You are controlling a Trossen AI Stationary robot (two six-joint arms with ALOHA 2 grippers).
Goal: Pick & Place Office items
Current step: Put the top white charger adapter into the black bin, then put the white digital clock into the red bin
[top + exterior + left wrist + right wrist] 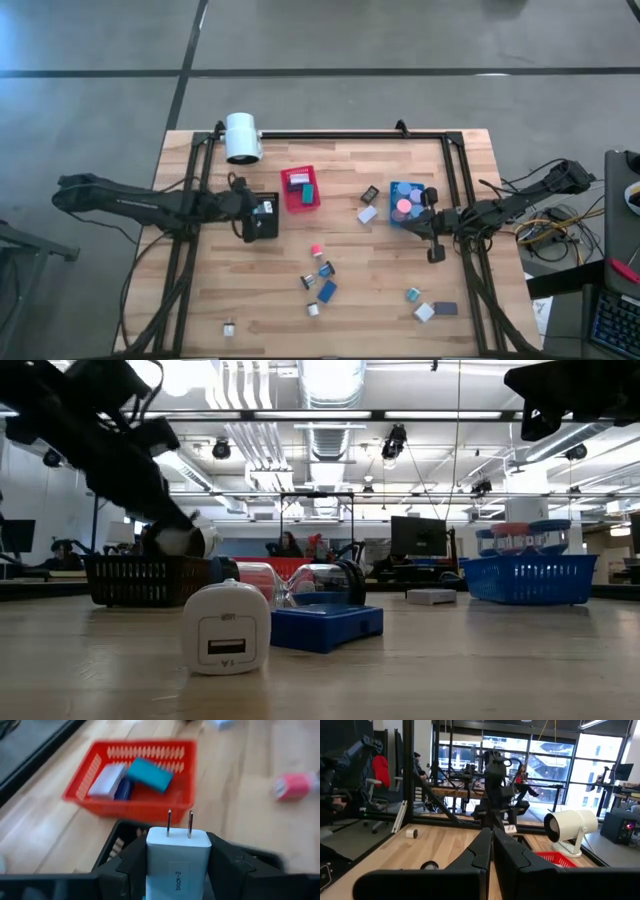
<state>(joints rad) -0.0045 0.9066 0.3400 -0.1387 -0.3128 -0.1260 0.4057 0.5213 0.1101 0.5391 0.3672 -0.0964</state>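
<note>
The left gripper (177,870) hovers over the black bin (264,217) just left of the red bin (300,189), its fingers (127,865) clamped on a white plug adapter (178,857), prongs toward the red bin; the right gripper (436,254), fingers pressed together and empty, hangs right of the blue bin (404,203), far from the red bin; other office items (322,285) lie scattered on the desk (380,300) below the red bin

left end effector (177,865) gripping, right end effector (492,851) closed

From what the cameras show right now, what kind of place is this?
Probably a robotics lab in a large open office: exposed ceiling ducts, desks with monitors behind the wooden table, and people seated at a workstation near tall windows.
</note>
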